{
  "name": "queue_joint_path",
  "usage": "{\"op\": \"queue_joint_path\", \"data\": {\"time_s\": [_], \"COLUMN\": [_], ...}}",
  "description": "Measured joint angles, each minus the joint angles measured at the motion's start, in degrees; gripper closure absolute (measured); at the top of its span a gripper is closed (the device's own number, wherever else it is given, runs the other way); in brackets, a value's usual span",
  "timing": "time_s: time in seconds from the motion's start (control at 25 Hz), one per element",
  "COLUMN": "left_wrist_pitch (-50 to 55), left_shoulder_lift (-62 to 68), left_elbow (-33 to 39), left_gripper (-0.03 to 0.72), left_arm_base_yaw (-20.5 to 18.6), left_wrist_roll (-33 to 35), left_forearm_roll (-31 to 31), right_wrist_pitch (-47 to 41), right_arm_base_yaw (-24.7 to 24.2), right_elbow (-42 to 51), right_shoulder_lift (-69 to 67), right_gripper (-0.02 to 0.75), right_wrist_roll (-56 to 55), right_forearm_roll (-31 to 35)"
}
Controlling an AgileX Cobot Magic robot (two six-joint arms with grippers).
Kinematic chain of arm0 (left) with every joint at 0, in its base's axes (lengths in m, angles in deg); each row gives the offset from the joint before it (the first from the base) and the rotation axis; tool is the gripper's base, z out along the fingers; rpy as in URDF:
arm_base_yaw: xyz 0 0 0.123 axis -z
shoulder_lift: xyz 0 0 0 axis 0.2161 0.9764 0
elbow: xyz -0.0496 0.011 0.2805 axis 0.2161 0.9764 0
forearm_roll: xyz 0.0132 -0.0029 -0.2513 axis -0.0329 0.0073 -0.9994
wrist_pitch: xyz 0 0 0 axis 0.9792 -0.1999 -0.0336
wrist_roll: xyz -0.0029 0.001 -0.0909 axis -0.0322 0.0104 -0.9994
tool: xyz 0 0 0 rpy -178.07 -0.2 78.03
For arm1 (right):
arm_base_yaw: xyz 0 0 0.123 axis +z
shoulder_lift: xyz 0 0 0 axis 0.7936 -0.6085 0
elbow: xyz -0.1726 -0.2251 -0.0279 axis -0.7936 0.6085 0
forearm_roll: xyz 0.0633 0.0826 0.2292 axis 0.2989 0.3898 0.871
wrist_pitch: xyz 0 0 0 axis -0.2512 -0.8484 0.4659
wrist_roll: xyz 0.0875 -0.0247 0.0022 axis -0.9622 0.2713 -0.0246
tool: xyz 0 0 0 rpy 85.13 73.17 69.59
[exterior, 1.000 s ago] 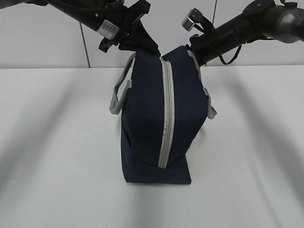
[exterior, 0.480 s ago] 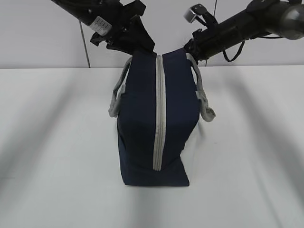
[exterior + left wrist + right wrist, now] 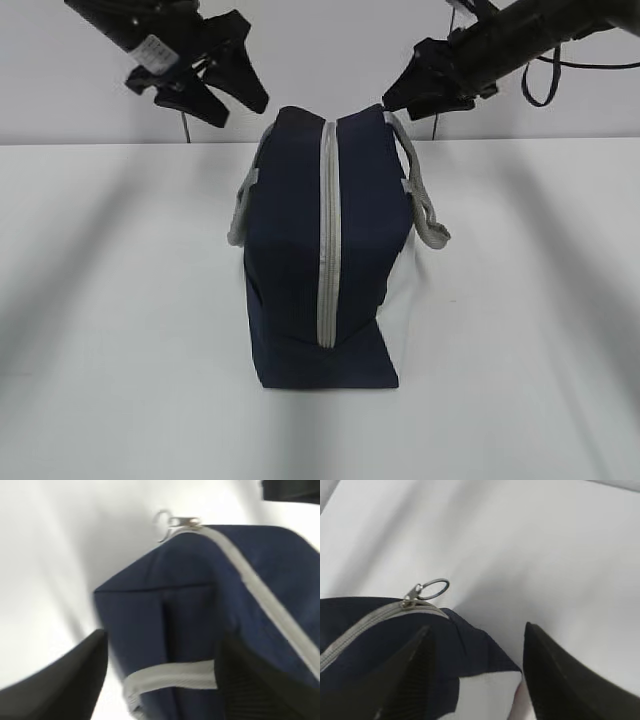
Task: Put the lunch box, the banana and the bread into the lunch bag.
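The right arm has lifted up and away from the bag and the left has moved sideways away from it over the last second, and each gripper, which sat pressed against the upper corners of the bag, now hangs clear of it with its jaws spread. From the left gripper [image 3: 215, 92] outward, its two dark fingers [image 3: 60, 685] stand apart with nothing between them, and its wrist view looks down past them onto the navy fabric. The right gripper [image 3: 425, 85] is likewise parted and empty, hovering just above the bag's upper right corner, close to the grey handle there but not holding it. Between and below them stands the lunch bag [image 3: 320, 250], upright on the white worktop [image 3: 120, 330], roughly centred and end-on to the exterior camera. It is a boxy navy-blue fabric bag, taller than it is wide from this side, and it has settled a little straighter than before. A grey zipper [image 3: 326, 230] runs over the top and down the near face, fully closed. Its ring pull [image 3: 431, 589] lies at the far end, sticking out over the worktop. Grey webbing handles [image 3: 425, 205] droop down both flanks, the right one hanging in a loose loop. A white side panel [image 3: 485, 695] shows under the navy edge in the right wrist view. At the foot of the near face the fabric folds out into a flat navy flap resting on the worktop.
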Motion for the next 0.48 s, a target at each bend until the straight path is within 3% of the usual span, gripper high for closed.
{"op": "queue_joint_path", "data": {"time_s": [0.24, 0.36, 0.48], "left_wrist_pitch": [0.58, 0.58, 0.69], "left_shoulder_lift": [-4.78, -8.68, -13.69], "left_elbow": [0.84, 4.87, 11.13], "left_gripper": [0.247, 0.25, 0.255], "left_arm_base_yaw": [-0.24, -0.3, -0.18], "left_wrist_roll": [-12.9, -16.91, -18.27], "left_forearm_roll": [21.13, 26.16, 29.02], "right_wrist_pitch": [-0.47, -0.47, -0.59], "right_arm_base_yaw": [-0.13, 0.08, 0.13], "right_elbow": [0.3, 4.93, 13.3], "right_shoulder_lift": [5.14, 9.54, 15.09], "right_gripper": [0.321, 0.321, 0.321], "right_wrist_roll": [-21.01, -28.61, -31.1], "right_forearm_roll": [-14.08, -20.08, -21.79]}}
